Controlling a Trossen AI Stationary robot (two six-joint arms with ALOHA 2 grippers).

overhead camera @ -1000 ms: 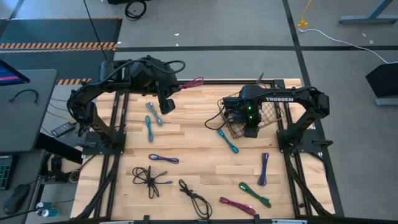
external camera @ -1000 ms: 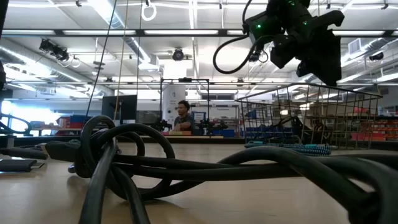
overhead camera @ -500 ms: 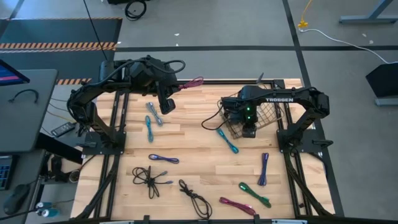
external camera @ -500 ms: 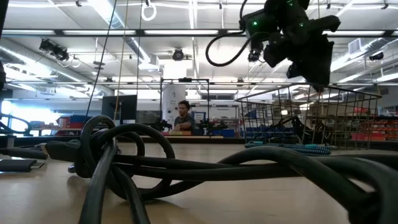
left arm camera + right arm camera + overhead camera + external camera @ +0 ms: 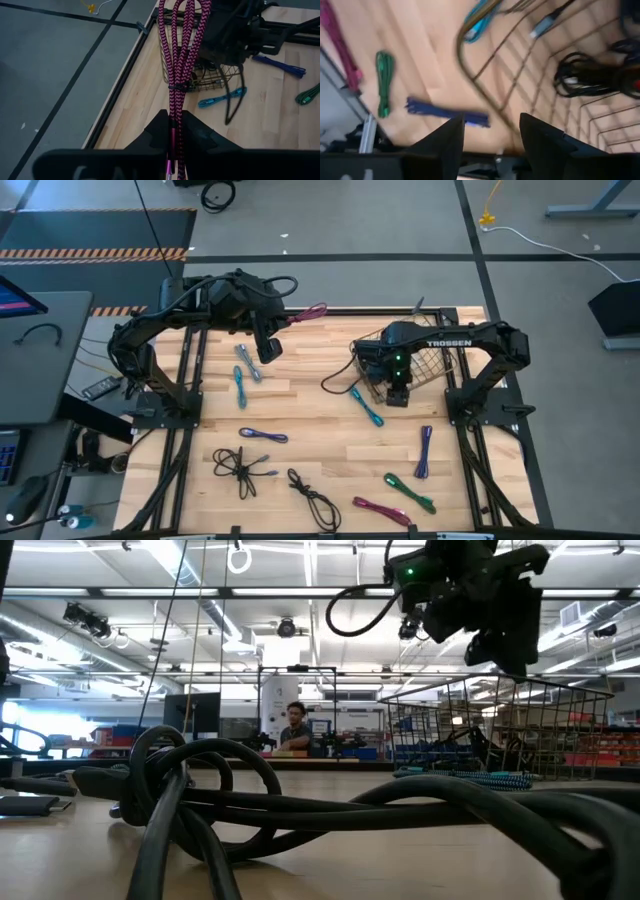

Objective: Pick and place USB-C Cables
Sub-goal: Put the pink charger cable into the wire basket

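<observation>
My left gripper (image 5: 287,320) stays raised over the table's far left part, shut on a magenta cable bundle (image 5: 312,312). My right gripper (image 5: 398,392) hangs open above the near-left rim of the wire basket (image 5: 430,365), with nothing between its fingers (image 5: 452,145). A black cable (image 5: 585,75) lies in the basket. Just outside the basket, a teal cable (image 5: 366,407) rests on the wood. Silver-blue (image 5: 247,362), blue (image 5: 240,387), purple (image 5: 263,436), black (image 5: 238,468), green (image 5: 410,492) and magenta (image 5: 380,510) cables lie spread over the table. My left gripper pinches the magenta bundle near its plug end (image 5: 174,131) between its two fingers. The bundle runs along the fingers and sticks out past their tips (image 5: 184,35). It is lifted clear of the table.
Another purple cable (image 5: 424,452) lies on the table's right side, and a second black cable (image 5: 314,498) lies near the front edge. In the low view, a black cable (image 5: 250,800) fills the foreground. Bare wood shows in the table's middle, between the arms.
My right gripper has tipped a little over the basket's near-left rim, its fingers swinging slightly toward the table's near edge.
</observation>
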